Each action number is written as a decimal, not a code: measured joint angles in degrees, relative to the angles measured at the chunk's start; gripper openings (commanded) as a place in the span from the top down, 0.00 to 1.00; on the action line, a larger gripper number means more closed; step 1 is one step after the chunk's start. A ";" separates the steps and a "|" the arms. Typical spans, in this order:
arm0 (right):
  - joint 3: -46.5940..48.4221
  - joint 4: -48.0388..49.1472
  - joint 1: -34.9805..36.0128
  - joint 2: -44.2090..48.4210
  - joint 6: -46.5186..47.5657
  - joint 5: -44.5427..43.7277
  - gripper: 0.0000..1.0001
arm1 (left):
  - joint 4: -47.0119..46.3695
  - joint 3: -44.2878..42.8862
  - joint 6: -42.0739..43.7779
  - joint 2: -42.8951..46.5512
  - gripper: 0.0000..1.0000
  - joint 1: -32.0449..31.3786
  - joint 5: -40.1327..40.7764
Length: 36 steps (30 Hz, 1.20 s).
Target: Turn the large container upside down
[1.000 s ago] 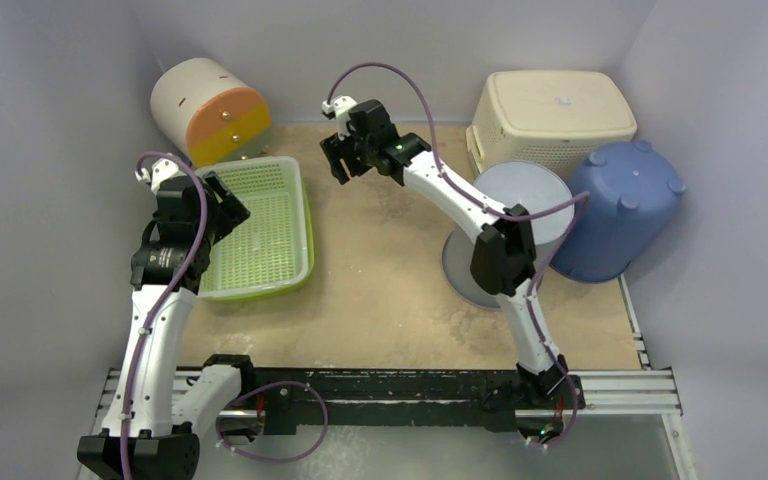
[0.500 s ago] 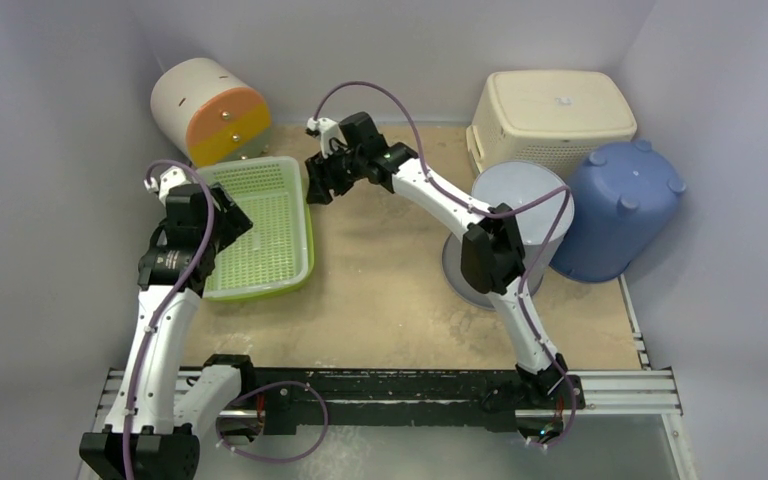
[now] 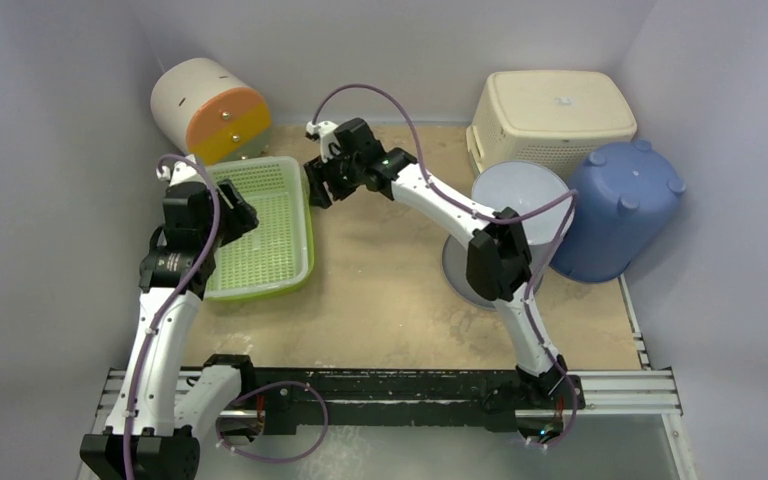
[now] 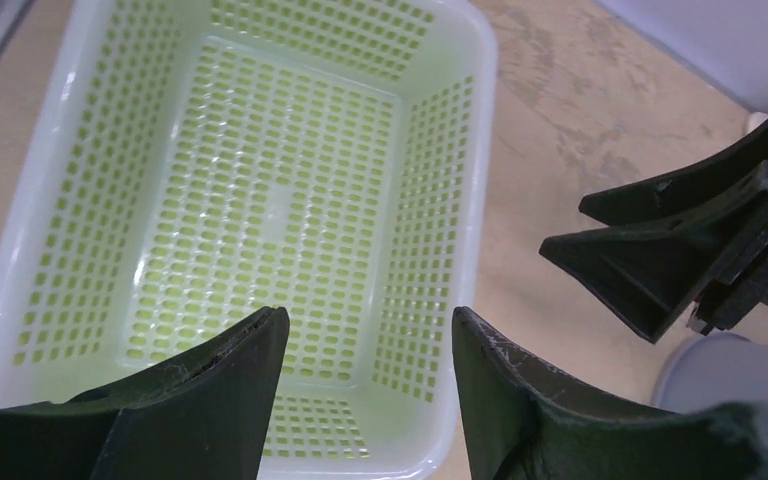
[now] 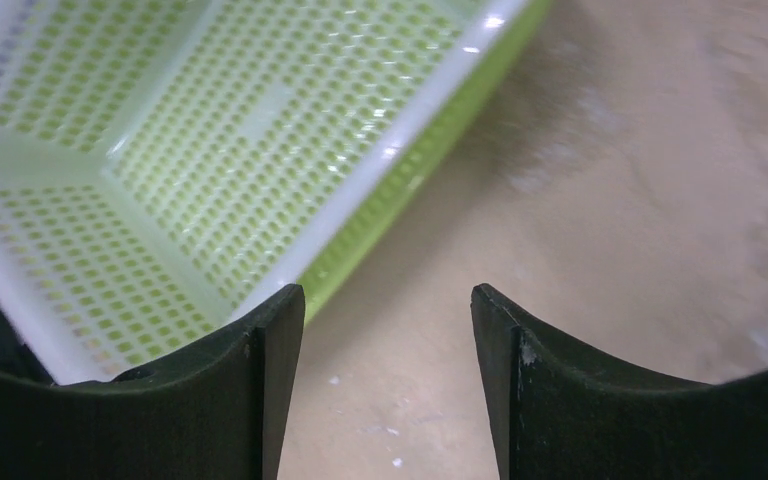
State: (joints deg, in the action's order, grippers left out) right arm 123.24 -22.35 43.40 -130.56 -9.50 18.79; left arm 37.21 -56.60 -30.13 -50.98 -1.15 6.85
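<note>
Trainee: Which item is the large container, and where is it?

Technician: Judging by where both arms point, it is the green mesh basket (image 3: 260, 228). It sits open side up on the tabletop (image 3: 380, 290), left of centre in the overhead view, with its long axis running toward the top of the frame. Nothing lies in it.

Trainee: How will it handle?

Technician: Expect a light item — thin moulded plastic with perforated walls and floor. The walls will likely flex under a pinch, and the glossy rim may slip. It should not break easily. Recommended hold: the rim, one finger inside the wall and one outside. With holds on opposite long sides, the basket can rotate about its short axis. A single-sided hold would likely let it swing.

Trainee: Left arm pose?

Technician: The left arm rises from the lower left with its elbow bent and its wrist pitched down over the basket's left edge. The left claw (image 4: 367, 320) is spread, with nothing between the fingers. Its own camera shows it above the interior, not touching.

Trainee: Right arm?

Technician: It stretches across the frame toward the upper centre, wrist angled down and left. The right claw (image 5: 387, 295) is also spread and empty — it hovers just beside the basket's right rim, near its upper right corner in the overhead view. Bare tabletop shows in the gap between the fingers. No contact is visible.
</note>
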 measured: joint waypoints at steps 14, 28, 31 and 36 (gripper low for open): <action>-1.33 -2.25 -3.63 15.78 0.04 -22.36 0.32 | -13.64 0.90 2.40 -17.79 0.45 -8.55 -4.61; -4.11 -4.96 -5.86 15.67 0.68 -22.12 0.32 | -20.04 -1.51 2.73 -30.99 0.46 -10.93 -3.43; -5.66 -5.31 -7.61 15.67 0.68 -21.97 0.32 | -20.50 -1.81 2.73 -32.68 0.49 -11.69 -3.37; -6.05 -5.49 -9.57 15.89 0.76 -21.88 0.32 | -20.94 -1.81 2.75 -34.95 0.55 -12.13 -1.86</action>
State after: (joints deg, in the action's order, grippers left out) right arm 117.19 -27.83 33.82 -114.67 -8.73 -3.09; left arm 16.27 -58.41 -27.38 -85.93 -13.28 4.99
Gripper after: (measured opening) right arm 0.682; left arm 0.479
